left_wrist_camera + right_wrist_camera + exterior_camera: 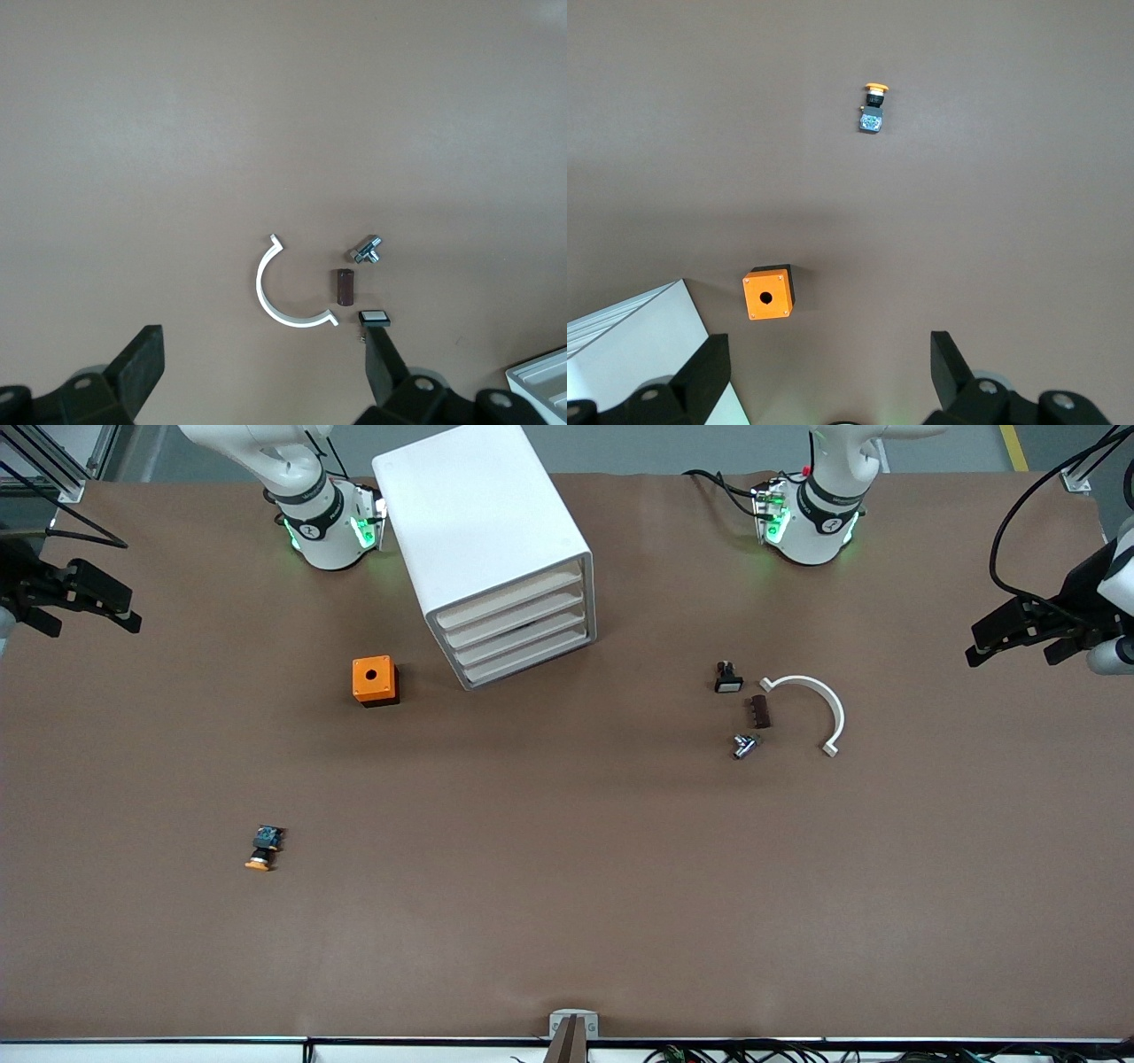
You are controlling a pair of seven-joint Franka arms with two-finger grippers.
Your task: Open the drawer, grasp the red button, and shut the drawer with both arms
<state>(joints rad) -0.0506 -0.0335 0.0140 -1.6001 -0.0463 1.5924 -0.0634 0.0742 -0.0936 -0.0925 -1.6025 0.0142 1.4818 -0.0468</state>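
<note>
Flanking one cabinet (496, 549) of four shut drawers (518, 633), two released pincers.

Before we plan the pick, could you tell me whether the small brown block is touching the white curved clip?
Apart. The left wrist view shows bare table between the brown block and the white curved clip.

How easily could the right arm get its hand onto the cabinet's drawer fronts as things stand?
Probably yes. The right hand hangs open over the right arm's end of the table, and nothing stands in front of the shut drawers of the cabinet; the orange cube sits beside them, apart.
</note>
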